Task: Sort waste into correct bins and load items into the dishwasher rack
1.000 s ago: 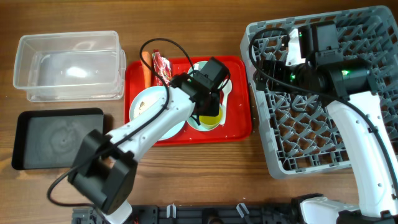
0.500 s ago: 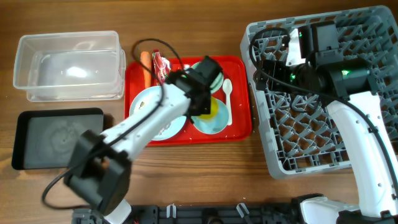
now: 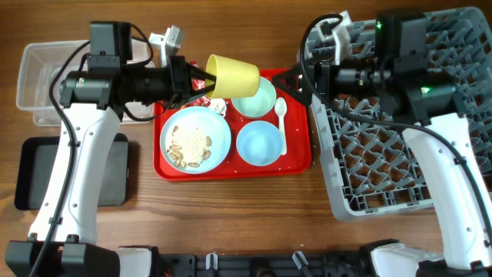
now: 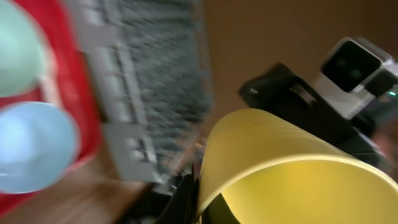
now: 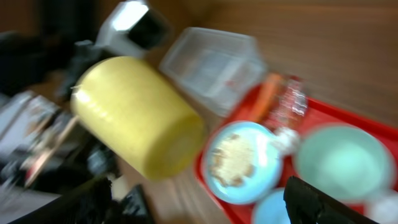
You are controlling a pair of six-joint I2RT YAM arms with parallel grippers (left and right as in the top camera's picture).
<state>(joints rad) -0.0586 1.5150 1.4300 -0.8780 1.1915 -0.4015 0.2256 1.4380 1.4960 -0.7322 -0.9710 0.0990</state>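
My left gripper [image 3: 197,81] is shut on the rim of the small yellow cup [image 3: 231,75] and holds it sideways above the back of the red tray. The cup fills the left wrist view [image 4: 292,168], its wall pinched between my jaws [image 4: 200,202]. My right gripper [image 3: 297,81] is open and empty, pointing left, a short gap from the cup [image 5: 137,118]. On the tray sit the pale blue plate [image 3: 194,136] with beige scraps, the mint-green bowl [image 3: 257,100], the light blue bowl [image 3: 259,143] and the white spoon [image 3: 281,114]. The carrot [image 5: 267,93], red wrapper [image 5: 289,102] and tissue [image 3: 218,106] lie at the tray's back.
The clear tub [image 3: 46,77] stands at the back left, with the black tray [image 3: 31,173] in front of it, partly under my left arm. The grey rack [image 3: 400,154] fills the right side. The red serving tray [image 3: 300,154] lies between them.
My left arm has lifted the yellow cup out of the light blue bowl and swung back left, turning the cup sideways. My right gripper has moved left off the rack towards the cup.
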